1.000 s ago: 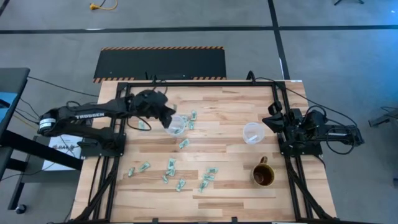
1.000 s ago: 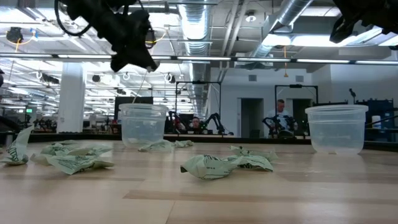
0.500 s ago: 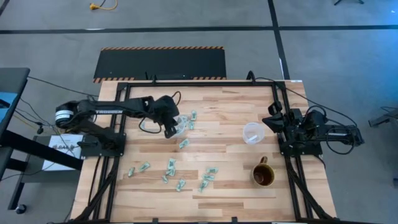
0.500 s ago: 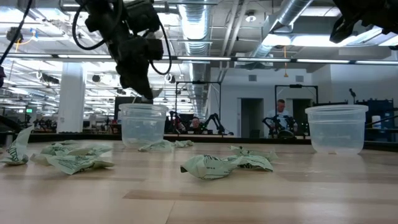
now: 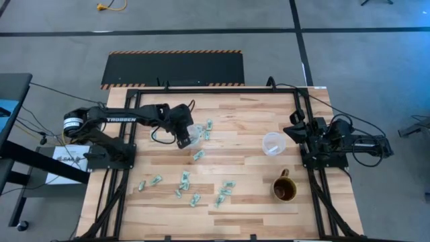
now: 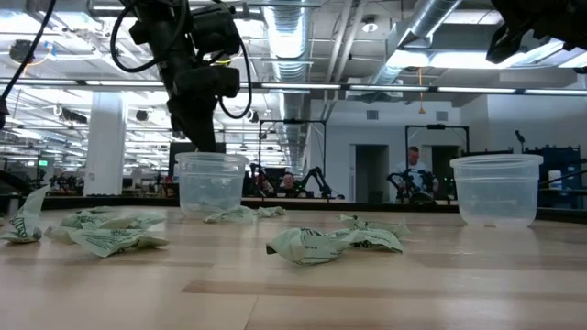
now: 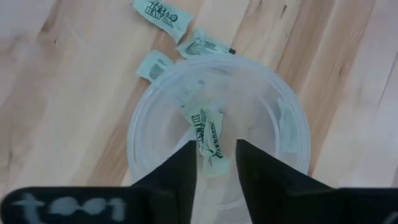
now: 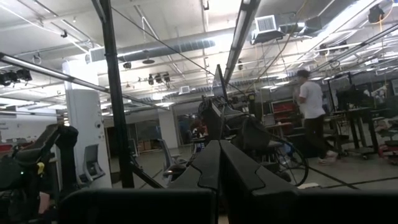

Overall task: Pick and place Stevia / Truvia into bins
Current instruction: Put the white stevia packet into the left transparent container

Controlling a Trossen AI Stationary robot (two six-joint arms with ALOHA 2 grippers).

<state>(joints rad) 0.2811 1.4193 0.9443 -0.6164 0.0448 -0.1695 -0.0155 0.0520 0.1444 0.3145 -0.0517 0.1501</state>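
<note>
High view: the left gripper [image 5: 185,140] hangs over the left bin [image 5: 193,136], and loose Stevia sachets [image 5: 185,180] lie across the table [image 5: 242,202]. The right gripper [image 5: 293,132] waits near the right bin [image 5: 273,143].
Left wrist view: its fingers [image 7: 180,171] stand narrowly apart above the bin, one sachet [image 7: 206,132] inside it below them, apparently released.
Right wrist view: fingers pressed together, holding nothing

The floor [image 5: 54,40] was grey concrete crossed by dark lines. A black mat [image 5: 173,67] with a striped edge lay beyond the wooden table [image 5: 235,161]. Overhead, exposed ducts [image 6: 293,37] and strip lights [image 6: 431,89] ran across the ceiling. A white pillar [image 6: 104,137] stood among distant workstations.
</note>
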